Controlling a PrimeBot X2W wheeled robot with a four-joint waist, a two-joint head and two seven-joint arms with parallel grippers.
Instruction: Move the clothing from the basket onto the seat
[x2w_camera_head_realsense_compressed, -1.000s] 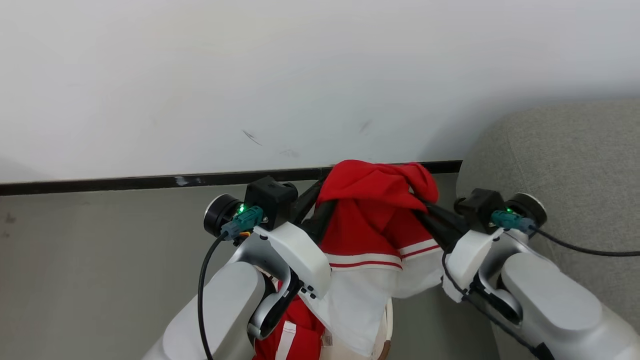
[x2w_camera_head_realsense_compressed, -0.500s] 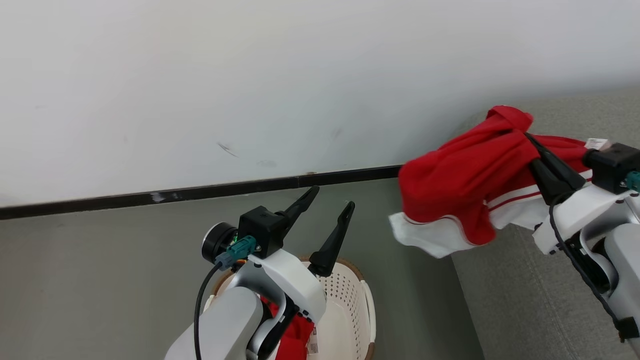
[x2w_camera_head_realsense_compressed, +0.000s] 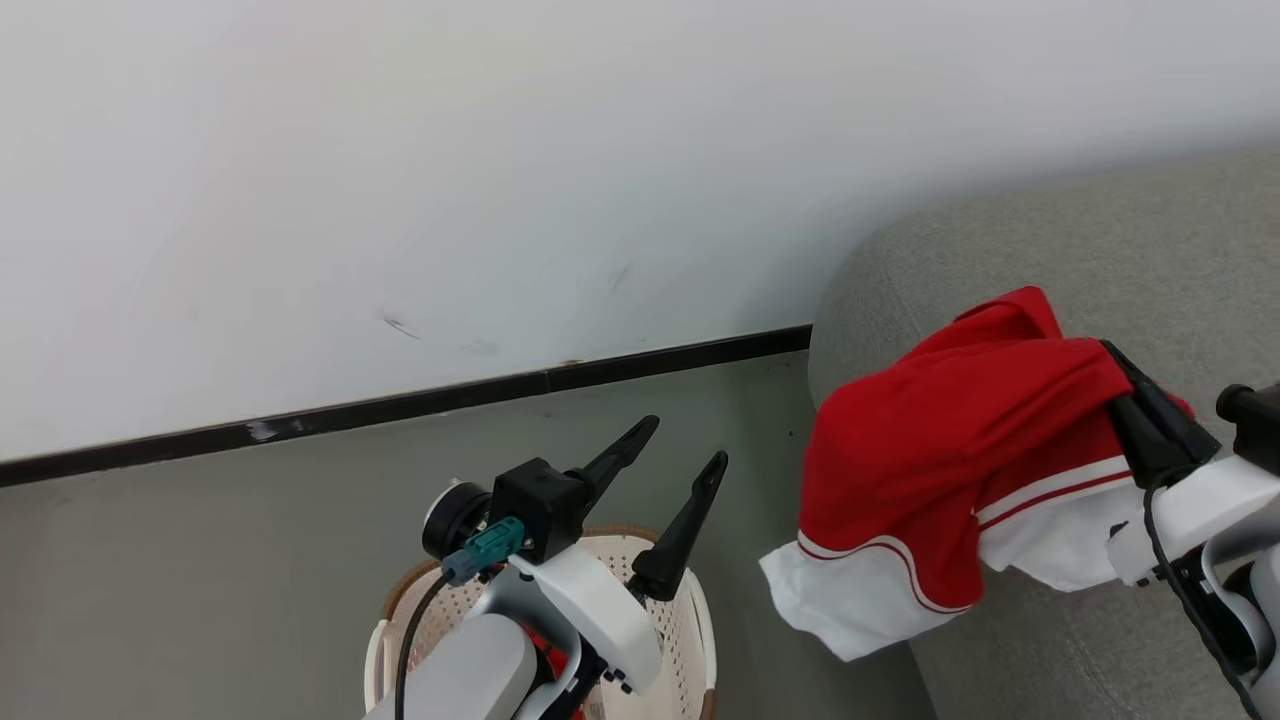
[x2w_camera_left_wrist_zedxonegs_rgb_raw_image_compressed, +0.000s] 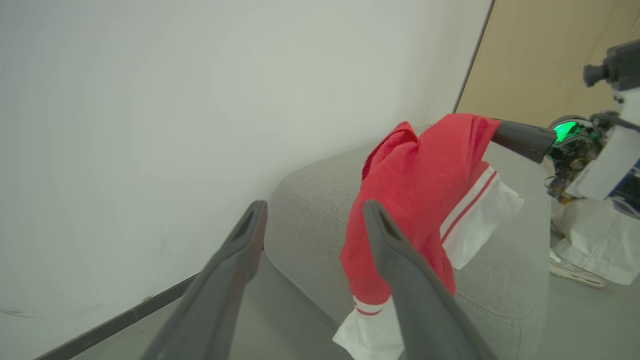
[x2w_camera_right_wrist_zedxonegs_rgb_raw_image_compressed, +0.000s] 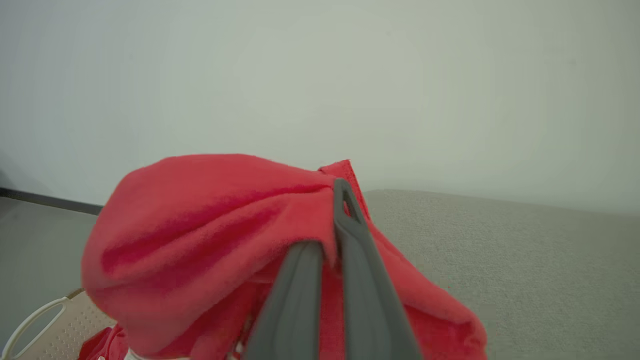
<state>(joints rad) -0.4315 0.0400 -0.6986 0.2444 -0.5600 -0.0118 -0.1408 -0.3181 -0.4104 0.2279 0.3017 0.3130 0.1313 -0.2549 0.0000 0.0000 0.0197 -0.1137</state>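
- Two grippers are at work. The left gripper (x2w_camera_head_realsense_compressed: 685, 440) has its fingers spread wide, holding and touching nothing, above the basket (x2w_camera_head_realsense_compressed: 690, 625) at 6 o'clock of the head view.
- The right gripper (x2w_camera_head_realsense_compressed: 1125, 375), at 3 o'clock of that view, has its fingers pressed together on a bunched fold of the red garment (x2w_camera_head_realsense_compressed: 930, 450).
- That garment hangs from the pinch over the rounded corner of the seat (x2w_camera_head_realsense_compressed: 1050, 240). Its white hem droops toward 7 o'clock, past the seat's edge. I cannot tell whether the cloth rests on the upholstery.
- Two garments in all: the one held, and a second red piece (x2w_camera_right_wrist_zedxonegs_rgb_raw_image_compressed: 100, 345) lying in the basket, mostly hidden under the left arm (x2w_camera_head_realsense_compressed: 470, 670) in the head view.
- One basket and one seat.
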